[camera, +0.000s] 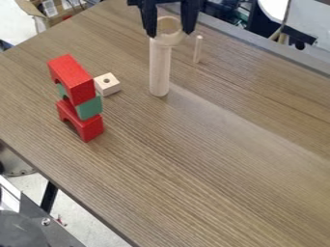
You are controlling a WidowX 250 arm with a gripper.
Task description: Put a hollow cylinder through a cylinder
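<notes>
Camera view: what is your gripper [171,34] doing?

"I'm pinching the hollow cylinder [170,38] between my two fingers, with its opening facing up."

"Where is its target lying from you?"

"The solid cylinder [159,70] is standing upright just below my fingertips, its long axis running down to the table [213,159]. My ring is partly hiding its top; whether they're touching, I'm not managing to tell."

"Are you lining up?"

"Not quite, I'm thinking. My ring is looking slightly off that axis, toward the thin peg [198,49] near me. So the next move is calling for a slight shift away from the peg's side, then lowering along the axis. Off centre, I'd be risking tipping the post."

"Anything farther out?"

"The drilled block [109,87], then the red and green stack [73,79], are both standing well apart from me."
</notes>
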